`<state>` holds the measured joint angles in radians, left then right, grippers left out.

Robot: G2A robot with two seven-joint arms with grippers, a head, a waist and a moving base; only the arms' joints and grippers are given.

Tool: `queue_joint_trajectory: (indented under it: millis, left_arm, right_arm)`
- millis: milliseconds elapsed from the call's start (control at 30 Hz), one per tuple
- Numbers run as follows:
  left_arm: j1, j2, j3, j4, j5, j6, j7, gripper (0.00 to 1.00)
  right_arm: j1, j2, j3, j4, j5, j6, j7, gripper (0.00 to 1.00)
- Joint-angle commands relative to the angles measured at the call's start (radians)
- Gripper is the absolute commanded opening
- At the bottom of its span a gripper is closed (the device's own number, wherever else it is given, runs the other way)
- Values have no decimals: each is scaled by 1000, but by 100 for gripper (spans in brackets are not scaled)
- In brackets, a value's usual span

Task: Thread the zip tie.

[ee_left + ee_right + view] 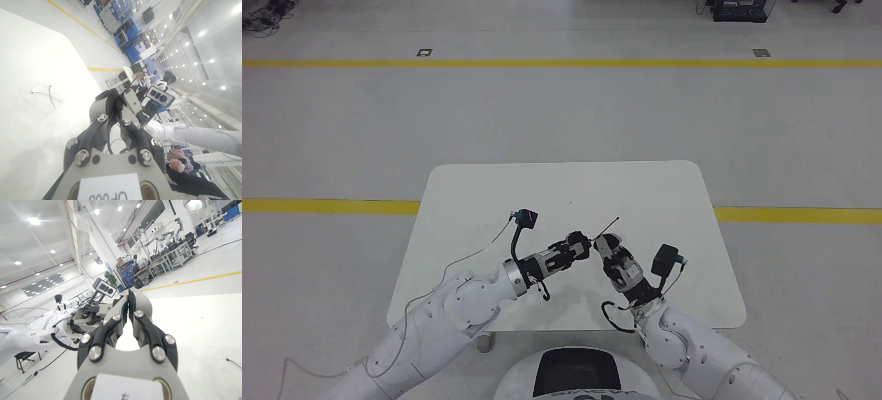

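Note:
Above the front middle of the white table [492, 200], my two grippers meet tip to tip. In the right wrist view my right gripper [129, 292] is shut on a thin black zip tie [133, 275], whose small head stands out beyond the fingertips. From above, that tie [612, 222] slants away from the right gripper [602, 243]. My left gripper [580, 244] faces it. In its own wrist view the left gripper [113, 94] is shut, and a thin black strand [108, 132] of the zip tie runs back between its fingers.
Two spare black zip ties [51, 96] lie crossed on a clear sheet on the table [28, 47]. One black tie end [232, 362] lies on the tabletop near the right arm. The table's far half is bare white.

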<state>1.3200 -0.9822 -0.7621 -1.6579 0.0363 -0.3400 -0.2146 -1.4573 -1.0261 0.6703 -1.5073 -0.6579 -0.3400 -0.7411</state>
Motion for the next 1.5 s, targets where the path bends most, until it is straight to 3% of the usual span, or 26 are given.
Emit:
queue_joint_trajectory:
  millis: [0, 967, 1000, 1033, 1067, 1467]
  left_arm:
    - [0, 0, 0, 0, 0, 0, 0, 0]
    - [0, 0, 0, 0, 0, 0, 0, 0]
    - [0, 0, 0, 0, 0, 0, 0, 0]
    - [0, 0, 0, 0, 0, 0, 0, 0]
    - [0, 0, 0, 0, 0, 0, 0, 0]
    - [0, 0, 0, 0, 0, 0, 0, 0]
  right_arm:
    - [0, -3, 4, 5, -5, 0, 5, 0]
    - [-32, -49, 60, 18, -72, 0, 40, 0]
    - [-34, -50, 62, 18, -70, 0, 41, 26]
    - [-35, -51, 62, 17, -70, 0, 42, 84]
    - [-37, -52, 63, 15, -70, 0, 42, 100]
    - [-91, -26, 91, -25, -66, 0, -6, 100]
